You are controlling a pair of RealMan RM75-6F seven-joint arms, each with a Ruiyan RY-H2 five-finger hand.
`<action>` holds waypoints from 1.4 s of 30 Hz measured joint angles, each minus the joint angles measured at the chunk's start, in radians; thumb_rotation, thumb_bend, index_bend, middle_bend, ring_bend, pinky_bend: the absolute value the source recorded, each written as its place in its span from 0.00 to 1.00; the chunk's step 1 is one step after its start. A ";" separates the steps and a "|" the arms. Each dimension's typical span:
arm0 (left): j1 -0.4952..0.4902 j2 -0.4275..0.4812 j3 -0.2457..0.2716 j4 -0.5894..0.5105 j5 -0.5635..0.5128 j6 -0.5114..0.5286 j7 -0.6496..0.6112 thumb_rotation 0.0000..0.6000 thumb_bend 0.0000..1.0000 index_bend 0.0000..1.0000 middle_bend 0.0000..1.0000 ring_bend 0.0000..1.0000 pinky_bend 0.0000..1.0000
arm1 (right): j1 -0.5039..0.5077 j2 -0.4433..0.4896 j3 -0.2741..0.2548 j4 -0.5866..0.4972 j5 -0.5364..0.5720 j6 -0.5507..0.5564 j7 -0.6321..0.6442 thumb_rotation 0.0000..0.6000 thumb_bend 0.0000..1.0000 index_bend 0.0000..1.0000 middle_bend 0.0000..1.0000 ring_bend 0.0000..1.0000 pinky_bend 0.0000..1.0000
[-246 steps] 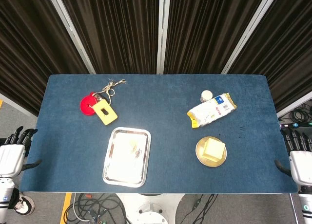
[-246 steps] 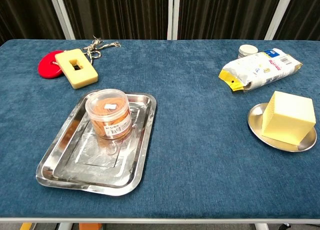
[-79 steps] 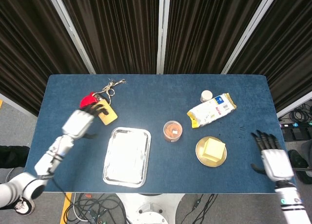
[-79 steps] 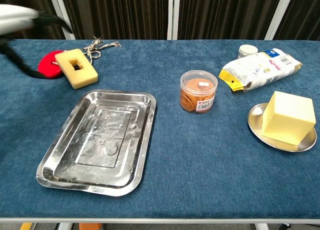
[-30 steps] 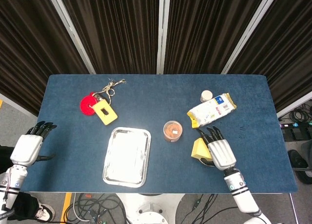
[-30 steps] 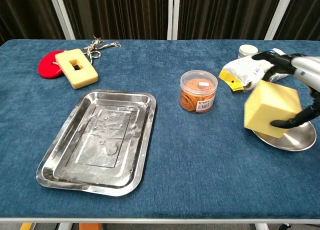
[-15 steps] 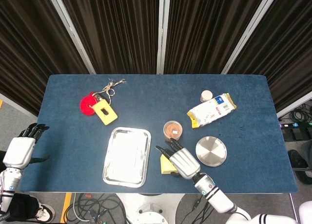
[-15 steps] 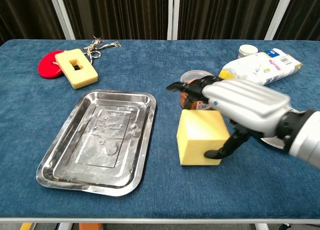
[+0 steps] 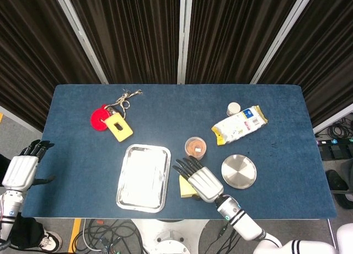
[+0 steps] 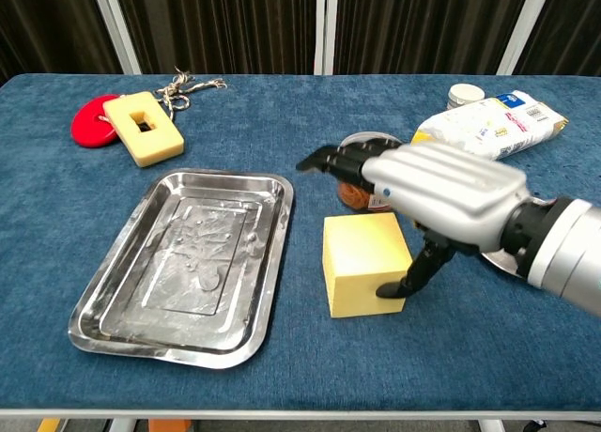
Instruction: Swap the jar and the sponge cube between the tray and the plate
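Two hands show, only one of them busy. The right hand (image 10: pixel 437 195) is letting go of the sponge cube (image 10: pixel 364 264), its thumb still touching the cube's near-right face and its fingers (image 10: pixel 324 160) stretched over the top toward the tray (image 10: pixel 127 300). From the chest view I cannot tell whether the yellow block rests on the blue table (image 10: pixel 282 113) or hangs just above it; it is just right of the tray's right rim, apart from it. From overhead the same hand (image 9: pixel 202 181) covers most of the cube (image 9: pixel 185 186), which peeks out between the tray (image 9: pixel 144 178) and the bare plate (image 9: pixel 239 172). The jar (image 9: pixel 194 147) stands on the cloth just behind the hand, off both tray and plate, its orange contents half hidden in the chest view (image 10: pixel 352 193). The left hand (image 9: pixel 20 170) hangs off the table's left edge, holding nothing, fingers apart. A snack bag (image 10: pixel 488 129) and a small white cup (image 10: pixel 465 96) lie far right; a red disc (image 10: pixel 94 124) and a slotted yellow block (image 10: pixel 143 128) with twine (image 10: pixel 183 86) lie far left.
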 measured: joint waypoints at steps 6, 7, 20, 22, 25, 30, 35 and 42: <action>0.001 0.002 -0.006 -0.005 0.001 -0.009 -0.003 1.00 0.02 0.17 0.14 0.08 0.23 | -0.007 0.063 0.048 -0.039 -0.025 0.086 0.004 1.00 0.01 0.00 0.01 0.00 0.00; 0.002 0.003 -0.006 -0.005 0.002 -0.009 -0.004 1.00 0.02 0.17 0.14 0.08 0.23 | -0.008 0.079 0.059 -0.047 -0.015 0.093 0.003 1.00 0.01 0.00 0.01 0.00 0.00; 0.004 0.007 -0.012 -0.014 0.003 -0.028 0.003 1.00 0.02 0.17 0.14 0.08 0.23 | 0.028 0.158 0.152 -0.007 0.199 0.041 0.031 1.00 0.04 0.00 0.02 0.00 0.00; 0.003 0.004 -0.012 -0.012 0.003 -0.035 0.005 1.00 0.02 0.17 0.14 0.08 0.23 | 0.049 0.147 0.156 0.025 0.243 0.001 0.029 1.00 0.04 0.00 0.03 0.00 0.00; 0.002 0.002 -0.013 -0.010 0.003 -0.038 0.005 1.00 0.02 0.17 0.14 0.08 0.23 | 0.086 0.121 0.159 0.087 0.303 -0.055 0.024 1.00 0.04 0.00 0.05 0.00 0.00; 0.003 0.001 -0.014 -0.003 0.003 -0.043 0.001 1.00 0.02 0.17 0.14 0.08 0.23 | 0.151 0.055 0.163 0.185 0.373 -0.125 0.015 1.00 0.04 0.00 0.05 0.00 0.00; 0.007 -0.004 -0.015 0.007 0.003 -0.043 -0.009 1.00 0.02 0.18 0.14 0.08 0.23 | 0.215 -0.010 0.164 0.263 0.413 -0.175 0.011 1.00 0.06 0.00 0.13 0.01 0.13; 0.010 -0.011 -0.015 0.025 0.007 -0.045 -0.025 1.00 0.02 0.18 0.14 0.08 0.23 | 0.245 -0.054 0.152 0.304 0.444 -0.163 -0.017 1.00 0.17 0.23 0.34 0.24 0.47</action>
